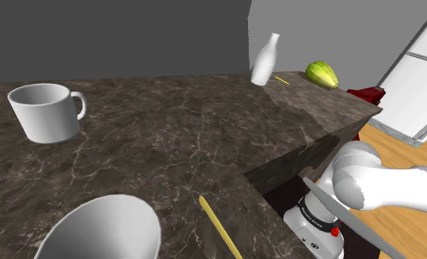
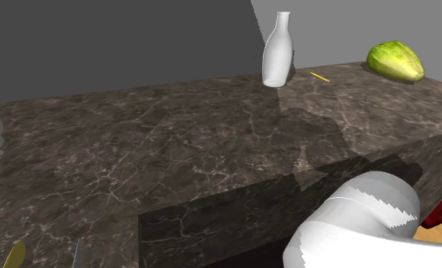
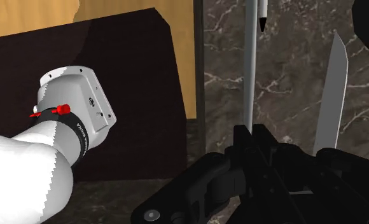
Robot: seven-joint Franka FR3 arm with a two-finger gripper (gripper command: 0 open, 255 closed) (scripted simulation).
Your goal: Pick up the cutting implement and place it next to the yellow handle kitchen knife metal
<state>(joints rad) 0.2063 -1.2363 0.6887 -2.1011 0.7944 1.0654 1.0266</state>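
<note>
And here is the all-black claw in the wrist view, its two fingers drawn tight together with a long thin grey cutting blade pinched between them. It is gripping that blade, no gap to see. The blade runs straight out from the fingertips over the dark marble-patterned desk, with a small black pointed piece beside its far end. Just beside the claw a second, broad grey pointed knife blade shows against the same marble. Its lower end is hidden behind the black hand, so its handle cannot be told. Past the desk's edge sit the white robot base with a red button and the wooden floor.

Over to the shoulder view: the white arm is folded low, off the desk's near corner, and the long grey cutting blade slants across in front of it, clear of the desk top. On the desk, a slim yellow handle lies close to the near edge, just beside a white bowl. A white mug stands upright at that view's left. At the far end, a white bottle stands upright, a thin yellow stick lies just beside it, and a green melon-like fruit rests near the corner.
</note>
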